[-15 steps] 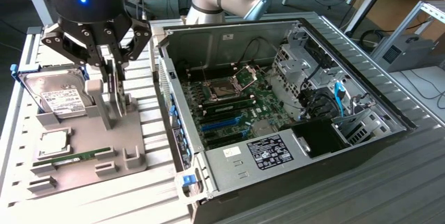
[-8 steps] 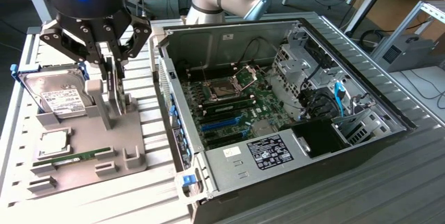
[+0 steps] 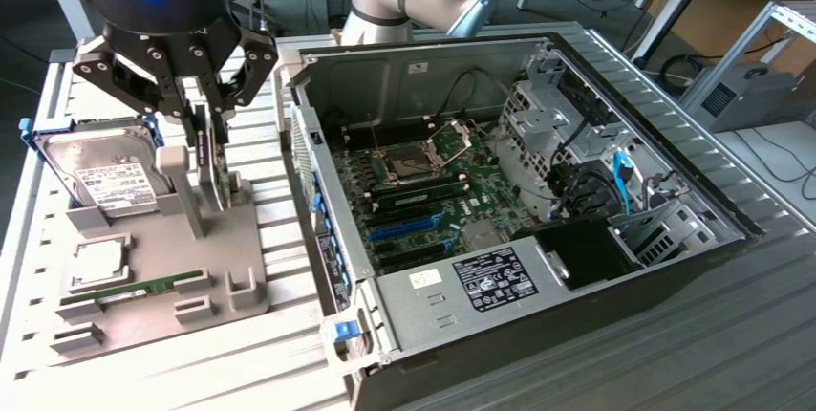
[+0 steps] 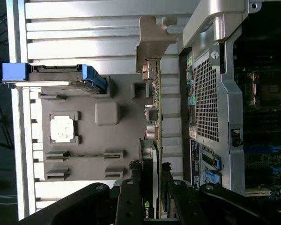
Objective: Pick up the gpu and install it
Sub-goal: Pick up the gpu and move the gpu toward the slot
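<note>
The gpu (image 3: 220,182) is a thin black card standing on edge over the grey holder tray (image 3: 217,258), at the exterior view's left. My gripper (image 3: 208,134) comes straight down on it, one finger on each flat side, shut on the card. In the wrist view the gpu (image 4: 152,140) is edge-on between my black fingers (image 4: 131,197), and its grey metal bracket (image 4: 152,44) sticks out at the far end. I cannot tell whether its lower edge still rests in the holder. The open computer case (image 3: 714,210) lies beside the holder, with the motherboard (image 3: 479,196) and its blue slots (image 3: 408,229) exposed.
On the holder a silver hard drive in a blue frame (image 3: 109,177) stands just beside my gripper. A square processor chip (image 3: 96,263) and a green RAM stick (image 3: 140,289) lie nearer the front. The case wall (image 3: 312,182) rises close to the gpu.
</note>
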You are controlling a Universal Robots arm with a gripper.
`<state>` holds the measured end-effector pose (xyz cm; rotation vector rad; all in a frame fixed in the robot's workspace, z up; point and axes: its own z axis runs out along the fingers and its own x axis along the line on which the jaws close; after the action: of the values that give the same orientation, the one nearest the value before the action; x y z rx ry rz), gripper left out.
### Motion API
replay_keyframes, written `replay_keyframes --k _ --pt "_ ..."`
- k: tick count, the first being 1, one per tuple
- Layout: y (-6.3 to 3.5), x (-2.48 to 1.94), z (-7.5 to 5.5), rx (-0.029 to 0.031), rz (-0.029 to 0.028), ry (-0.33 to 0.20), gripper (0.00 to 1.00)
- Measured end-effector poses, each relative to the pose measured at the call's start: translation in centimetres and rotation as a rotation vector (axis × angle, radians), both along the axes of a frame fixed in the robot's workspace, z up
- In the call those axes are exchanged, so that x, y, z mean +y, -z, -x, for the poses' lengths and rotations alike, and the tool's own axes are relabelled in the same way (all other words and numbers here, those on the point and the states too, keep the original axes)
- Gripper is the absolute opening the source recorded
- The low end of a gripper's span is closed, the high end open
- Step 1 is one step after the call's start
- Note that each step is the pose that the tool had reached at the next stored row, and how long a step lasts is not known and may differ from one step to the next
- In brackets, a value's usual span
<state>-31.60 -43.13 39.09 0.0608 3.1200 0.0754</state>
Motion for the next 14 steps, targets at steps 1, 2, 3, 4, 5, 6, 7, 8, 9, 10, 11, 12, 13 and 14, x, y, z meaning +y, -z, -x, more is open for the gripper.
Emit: replay_keyframes --k 1,2,3,4,5,6,7,8,9,10,11,12,13,14 --pt "0.0 0.0 0.0 0.0001 0.0 0.0 0.27" --pt "0.0 0.0 0.0 0.0 0.0 0.0 0.27" --pt "0.0 0.0 0.0 0.0 -0.0001 0.0 0.27" --pt "0.0 0.0 -0.1 0.0001 0.0 0.0 0.27" --pt "-0.04 0.0 -0.1 0.0001 0.0001 0.0 0.27" --pt "-0.13 0.0 -0.1 0.0001 0.0 0.0 0.27" --pt "-0.33 0.0 -0.1 0.0001 0.0001 0.0 0.27" --pt "-0.54 0.0 -0.1 0.0 0.0 0.0 0.27" --pt "-0.84 0.0 -0.1 0.0001 0.0 0.0 0.27" --pt "-1.13 0.0 -0.1 0.0001 0.0001 0.0 0.27" --pt "-1.48 0.0 -0.1 0.0001 0.0 0.0 0.27" --pt "-1.83 0.0 -0.1 -0.0001 -0.0001 0.0 0.27" --pt "-2.1 0.0 -0.1 0.0 0.0 0.0 0.27" --pt "-2.41 0.0 -0.1 0.0001 0.0 0.0 0.27"
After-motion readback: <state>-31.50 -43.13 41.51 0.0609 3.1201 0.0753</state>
